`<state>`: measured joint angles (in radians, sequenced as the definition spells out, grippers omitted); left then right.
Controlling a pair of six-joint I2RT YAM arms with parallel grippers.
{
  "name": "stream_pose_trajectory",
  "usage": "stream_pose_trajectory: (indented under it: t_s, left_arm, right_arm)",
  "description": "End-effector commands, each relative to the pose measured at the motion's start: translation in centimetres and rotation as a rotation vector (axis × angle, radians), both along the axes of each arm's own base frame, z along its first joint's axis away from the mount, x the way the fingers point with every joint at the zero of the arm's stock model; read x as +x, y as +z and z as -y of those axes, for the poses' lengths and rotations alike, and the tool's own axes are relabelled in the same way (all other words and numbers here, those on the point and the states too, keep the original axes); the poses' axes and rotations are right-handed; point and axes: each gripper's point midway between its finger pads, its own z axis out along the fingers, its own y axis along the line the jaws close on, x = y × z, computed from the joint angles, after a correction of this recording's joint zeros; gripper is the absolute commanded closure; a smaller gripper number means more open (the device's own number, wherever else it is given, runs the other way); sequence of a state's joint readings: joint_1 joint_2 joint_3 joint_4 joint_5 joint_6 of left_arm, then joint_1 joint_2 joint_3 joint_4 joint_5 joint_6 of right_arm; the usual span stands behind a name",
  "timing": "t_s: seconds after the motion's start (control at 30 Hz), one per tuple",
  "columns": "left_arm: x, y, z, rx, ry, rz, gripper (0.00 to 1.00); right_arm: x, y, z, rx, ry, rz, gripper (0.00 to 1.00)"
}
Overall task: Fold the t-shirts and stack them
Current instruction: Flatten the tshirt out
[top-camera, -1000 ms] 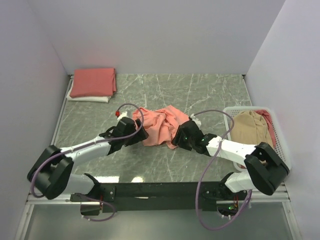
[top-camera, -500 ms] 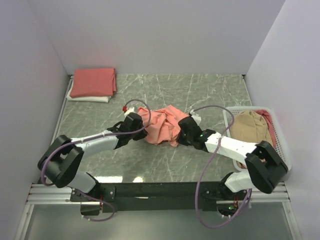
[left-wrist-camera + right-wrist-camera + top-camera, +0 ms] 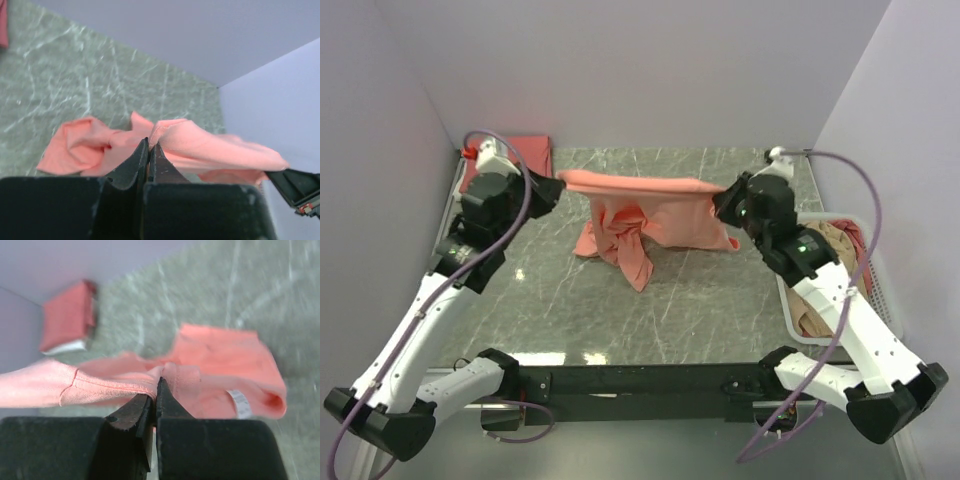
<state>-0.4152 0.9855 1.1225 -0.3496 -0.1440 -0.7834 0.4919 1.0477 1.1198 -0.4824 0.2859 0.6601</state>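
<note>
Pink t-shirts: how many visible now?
3. The held shirt stretched between left gripper and right gripper; folded shirt atop back-left stack; third shirt in basket beside tan shirt. Others may be hidden.

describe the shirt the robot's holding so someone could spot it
Over the middle of the green marble table, between the two arms, hangs a salmon-pink t-shirt. Its top edge is stretched between the left gripper and right gripper, unlike the folded stack in the far left corner or the tan shirt in the basket.

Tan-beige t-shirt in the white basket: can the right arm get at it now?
Probably not yet: the right gripper is shut on the salmon-pink cotton t-shirt, though the tan-beige t-shirt lies beneath that arm.
</note>
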Motion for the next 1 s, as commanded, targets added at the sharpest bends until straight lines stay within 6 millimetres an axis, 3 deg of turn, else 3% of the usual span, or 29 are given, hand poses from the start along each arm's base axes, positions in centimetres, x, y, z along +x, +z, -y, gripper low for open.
stream_pose_trajectory:
  t_s: [0.0, 0.03, 0.1, 0.13, 0.2, 0.27, 0.37, 0.5, 0.57, 0.6, 0.73, 0.77, 0.83, 0.87, 0.93, 0.97]
  left_arm:
    - [-0.6, 6.5, -5.2, 0.081, 0.172, 0.126, 0.99]
    - [-0.8, 7.5, -5.6, 0.085, 0.187, 0.140, 0.99]
    - [-1.7, 11.1, -6.2, 0.068, 0.197, 0.211, 0.99]
    - [-1.9, 12.0, -6.2, 0.064, 0.197, 0.228, 0.99]
    - [-2.6, 14.4, -6.6, 0.056, 0.201, 0.276, 0.99]
    - [-2.7, 15.2, -7.4, 0.060, 0.241, 0.282, 1.00]
    - [-3.8, 18.1, -8.8, 0.042, 0.300, 0.353, 0.99]
    - [-6.6, 23.5, -10.9, -0.018, 0.367, 0.491, 0.99]
    - [-8.6, 26.4, -12.2, -0.061, 0.409, 0.580, 0.99]
    - [-9.6, 27.5, -12.8, -0.077, 0.427, 0.613, 0.99]
    - [-12.0, 31.2, -14.6, -0.102, 0.488, 0.729, 0.99]
    - [-12.7, 32.2, -15.0, -0.114, 0.501, 0.756, 0.99]
    - [-11.9, 33.1, -15.0, -0.102, 0.515, 0.775, 0.99]
    - [-11.8, 33.7, -14.9, -0.102, 0.517, 0.790, 0.99]
    - [-8.8, 33.6, -13.5, -0.073, 0.494, 0.772, 0.99]
    - [-7.6, 33.5, -12.7, -0.061, 0.476, 0.764, 0.99]
  right_arm:
    - [-0.3, 4.6, 5.9, -0.193, -0.146, 0.073, 1.00]
    - [-0.3, 7.7, 6.1, -0.181, -0.150, 0.135, 1.00]
    - [-0.4, 10.4, 6.2, -0.211, -0.124, 0.190, 1.00]
    - [-0.7, 12.9, 6.3, -0.197, -0.124, 0.239, 1.00]
    - [-1.0, 14.1, 5.9, -0.209, -0.084, 0.252, 1.00]
    - [-1.8, 15.9, 5.5, -0.185, -0.047, 0.292, 1.00]
    - [-3.1, 17.6, 4.3, -0.133, 0.035, 0.357, 1.00]
    - [-5.5, 21.0, 3.5, -0.080, 0.124, 0.453, 1.00]
    - [-7.4, 23.6, 3.2, -0.036, 0.169, 0.521, 1.00]
    - [-8.4, 25.3, 3.2, -0.013, 0.186, 0.563, 1.00]
    - [-10.6, 28.8, 2.9, 0.066, 0.233, 0.657, 1.00]
    - [-10.2, 29.2, 2.6, 0.070, 0.234, 0.660, 1.00]
    - [-9.6, 29.9, 2.5, 0.078, 0.221, 0.662, 1.00]
    - [-7.9, 29.4, 1.9, 0.068, 0.213, 0.633, 1.00]
    - [-5.9, 28.8, 1.5, 0.047, 0.195, 0.609, 1.00]
    - [-3.5, 27.6, 0.8, 0.022, 0.177, 0.567, 1.00]
